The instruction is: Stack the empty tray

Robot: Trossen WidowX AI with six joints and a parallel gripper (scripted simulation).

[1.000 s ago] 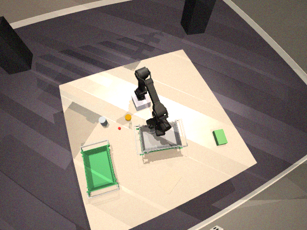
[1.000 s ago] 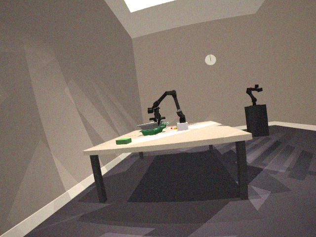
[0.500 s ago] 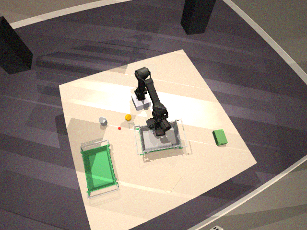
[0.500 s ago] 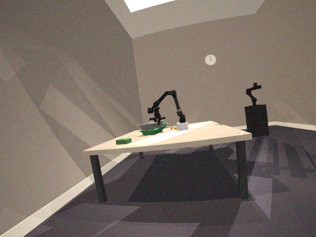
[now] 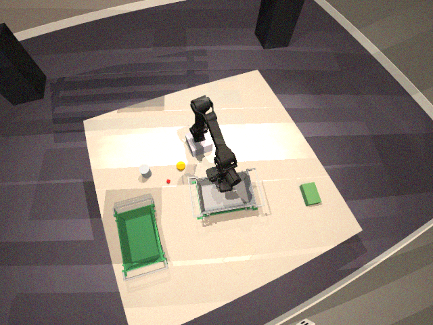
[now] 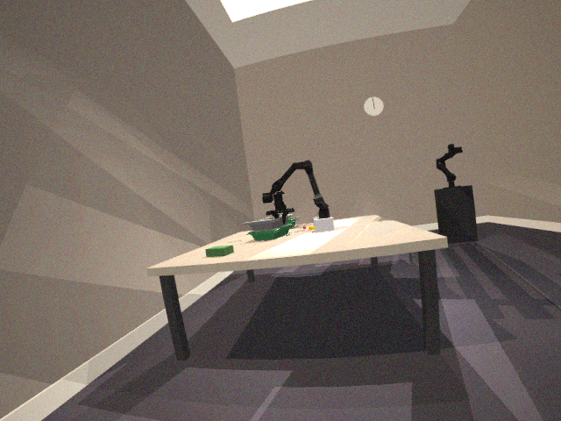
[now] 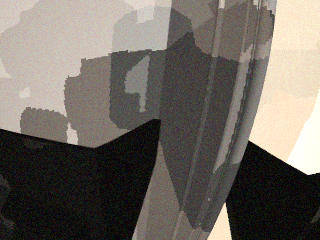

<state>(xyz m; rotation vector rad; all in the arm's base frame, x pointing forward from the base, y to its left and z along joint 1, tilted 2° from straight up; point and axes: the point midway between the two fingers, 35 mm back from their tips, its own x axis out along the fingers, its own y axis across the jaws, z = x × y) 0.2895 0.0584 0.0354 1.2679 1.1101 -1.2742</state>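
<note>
Gripper parted at the grey tray's upper wall, centre of the frame.
From the gripper (image 5: pixel 224 179) (image 6: pixel 284 221) (image 7: pixel 190 132), its fingers partly open astride that wall, the grey tray (image 5: pixel 213 200) (image 6: pixel 262 224) (image 7: pixel 215 100) is seen extending downward, long axis left-to-right, above a green tray (image 5: pixel 229 211) (image 6: pixel 269 234); a straight upward withdrawal seems called for.

"Where's your loaded tray?"
"Your green tray (image 5: pixel 229 211) (image 6: pixel 268 234) stands on the table near the white base (image 5: pixel 201 150) (image 6: pixel 323 224); its load is hidden from you."
"And your empty one?"
"Your grey tray (image 5: pixel 213 200) (image 6: pixel 259 224) (image 7: pixel 200 125), open side up, is right above the green one, near that same base. You see silvery bars (image 5: pixel 191 199) stick out past its ends."
</note>
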